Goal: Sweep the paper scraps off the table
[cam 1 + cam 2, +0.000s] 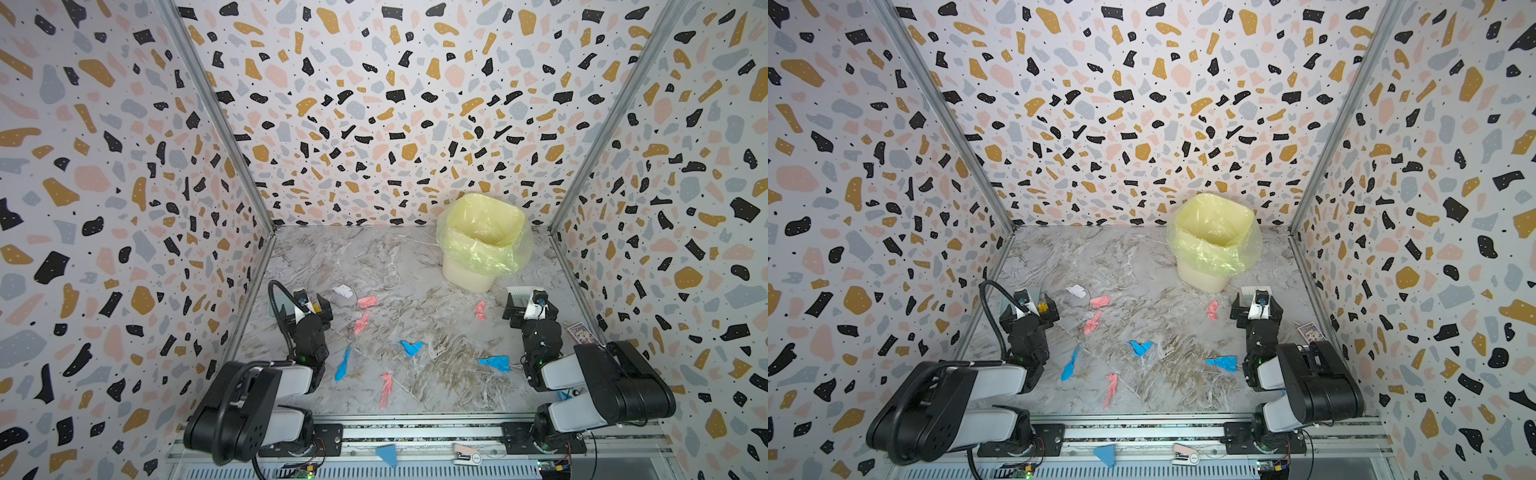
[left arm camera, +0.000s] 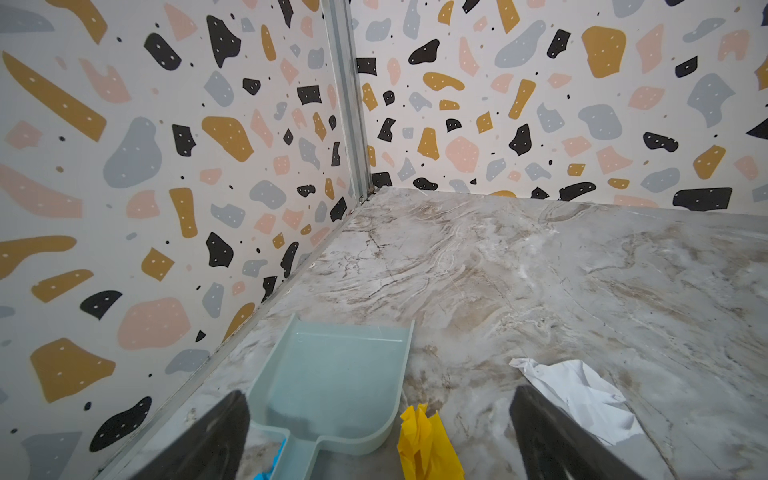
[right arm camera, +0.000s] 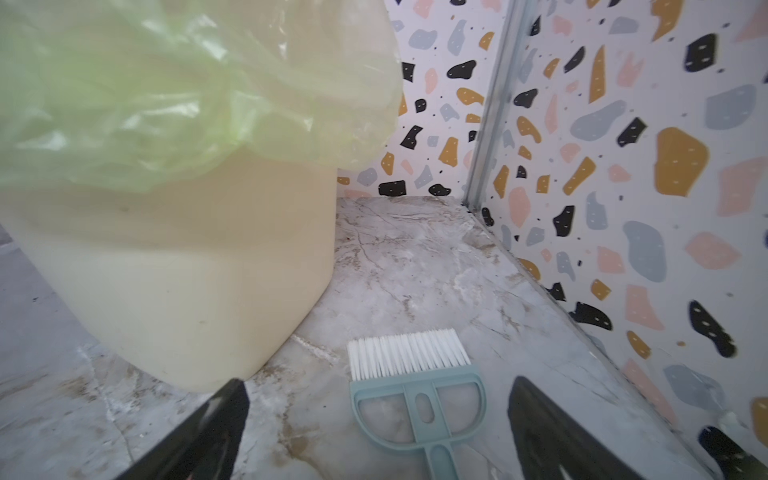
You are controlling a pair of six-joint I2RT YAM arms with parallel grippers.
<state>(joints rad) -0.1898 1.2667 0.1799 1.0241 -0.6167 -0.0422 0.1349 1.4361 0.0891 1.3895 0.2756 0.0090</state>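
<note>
The left hand [image 2: 379, 399] is hanging wide open, empty, over a pale teal plastic dustpan [image 2: 332, 382]; the right hand [image 3: 378, 386] likewise over a teal white-bristled brush [image 3: 415, 390]. Crumpled pink, blue, white and yellow paper scraps [image 1: 411, 347] are lying scattered across the marbled desk [image 1: 374, 257].

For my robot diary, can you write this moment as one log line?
left fingers: open, dustpan ahead | right fingers: open, brush ahead | paper scraps: on table

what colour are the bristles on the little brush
The brush bristles are white; the right wrist view shows them best.
</note>
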